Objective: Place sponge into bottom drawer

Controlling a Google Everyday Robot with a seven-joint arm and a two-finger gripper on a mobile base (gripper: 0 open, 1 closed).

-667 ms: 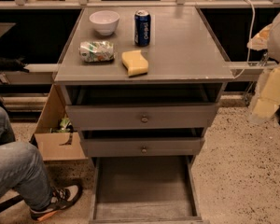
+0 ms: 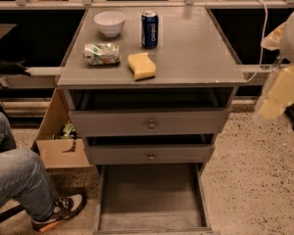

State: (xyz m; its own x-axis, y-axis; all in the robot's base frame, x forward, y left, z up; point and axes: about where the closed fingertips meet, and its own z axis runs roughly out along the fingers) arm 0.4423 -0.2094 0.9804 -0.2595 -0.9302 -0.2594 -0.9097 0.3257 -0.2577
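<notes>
Judging step as approach: sponge (image 2: 141,65) lay ungrasped near front edge of surface (image 2: 196,48). Claw (image 2: 278,93) hung beyond right edge, fully open. Below, bottom drawer (image 2: 149,195) stood open. Next: claw over sponge.

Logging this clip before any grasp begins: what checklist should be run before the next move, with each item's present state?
1. Sponge lies free on the cabinet top, nothing on it: ok.
2. Bottom drawer is open, floor bare: ok.
3. Claw positioned over the sponge: not ok; it hangs at the right edge of view, beside the cabinet.
4. Foil packet and can apart from the sponge: ok.
5. Person's shoe outside the drawer: ok.
</notes>
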